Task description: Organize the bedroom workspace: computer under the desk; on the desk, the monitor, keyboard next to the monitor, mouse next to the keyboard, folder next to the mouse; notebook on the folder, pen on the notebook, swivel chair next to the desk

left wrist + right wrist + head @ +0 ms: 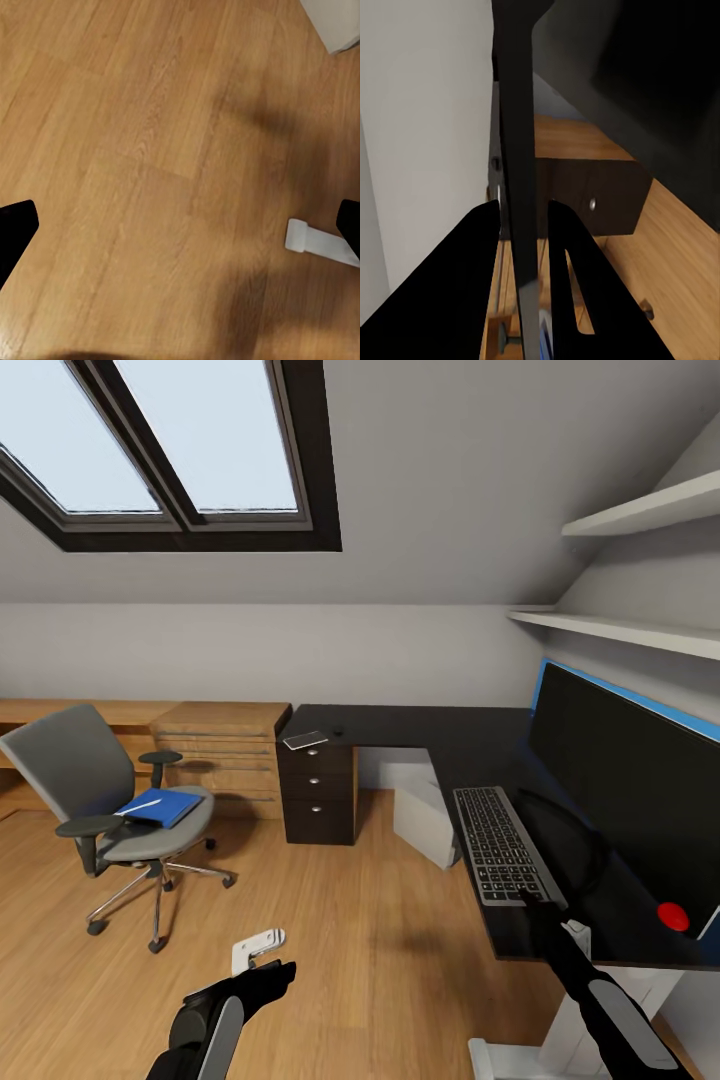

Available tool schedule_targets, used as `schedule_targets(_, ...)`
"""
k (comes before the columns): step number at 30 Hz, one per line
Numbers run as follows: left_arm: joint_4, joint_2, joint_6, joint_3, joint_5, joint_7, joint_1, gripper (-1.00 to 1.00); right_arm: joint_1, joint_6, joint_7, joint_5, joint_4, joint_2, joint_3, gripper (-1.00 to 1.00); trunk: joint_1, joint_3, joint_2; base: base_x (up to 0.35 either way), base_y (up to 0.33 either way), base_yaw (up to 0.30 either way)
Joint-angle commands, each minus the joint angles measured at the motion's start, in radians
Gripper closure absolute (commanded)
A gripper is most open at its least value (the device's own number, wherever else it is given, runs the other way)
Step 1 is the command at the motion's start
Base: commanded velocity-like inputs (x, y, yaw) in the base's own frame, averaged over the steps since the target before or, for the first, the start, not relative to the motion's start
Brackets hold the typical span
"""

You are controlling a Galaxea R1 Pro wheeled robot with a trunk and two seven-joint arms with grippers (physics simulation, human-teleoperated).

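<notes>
The grey keyboard is held up above the black desk in front of the wide monitor. My right gripper is at the keyboard's near end; in the right wrist view, the gripper is shut on the thin edge of the keyboard. A blue folder with a white strip on it rests on the grey swivel chair. A notebook and a small dark mouse sit on the desk's far wing. The white computer stands under the desk. My left gripper hangs open over the floor.
A small red round object sits by the monitor's foot. Dark drawers stand under the desk's far wing, with a wooden dresser beside them. Wall shelves hang above the monitor. A white part lies low beside my left gripper.
</notes>
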Motion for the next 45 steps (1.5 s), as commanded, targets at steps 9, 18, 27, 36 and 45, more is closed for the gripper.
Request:
schedule_targets(9,0.003,-0.001,0.002,0.002,0.011,0.006,-0.001,-1.0,-0.001,0.007,0.005,-0.011,0.001,0.0,-0.001,1.0,0.0,-0.001,-0.001,0.042,-0.133,0.0)
schedule_targets(18,0.003,-0.001,0.001,0.002,0.011,0.006,-0.001,-1.0,-0.001,0.007,0.005,-0.011,0.003,0.0,0.001,1.0,0.0,-0.001,-0.001,0.102,-0.007,0.0)
schedule_targets(27,0.003,-0.001,0.001,0.002,0.012,0.005,-0.001,-1.0,-0.001,0.007,0.005,-0.011,0.004,0.001,0.001,1.0,0.0,-0.001,-0.001,0.067,0.0,0.0)
schedule_targets(36,0.002,-0.001,0.002,0.001,0.011,0.005,-0.001,-1.0,-0.001,0.007,0.005,-0.011,0.004,0.0,0.001,1.0,0.0,-0.001,-0.001,0.114,0.0,0.0)
schedule_targets(45,-0.007,-0.001,0.002,0.002,0.012,0.011,-0.001,-1.0,-0.001,0.007,0.005,-0.011,0.004,0.0,0.001,1.0,0.015,-0.014,-0.029,0.003,0.0,0.0)
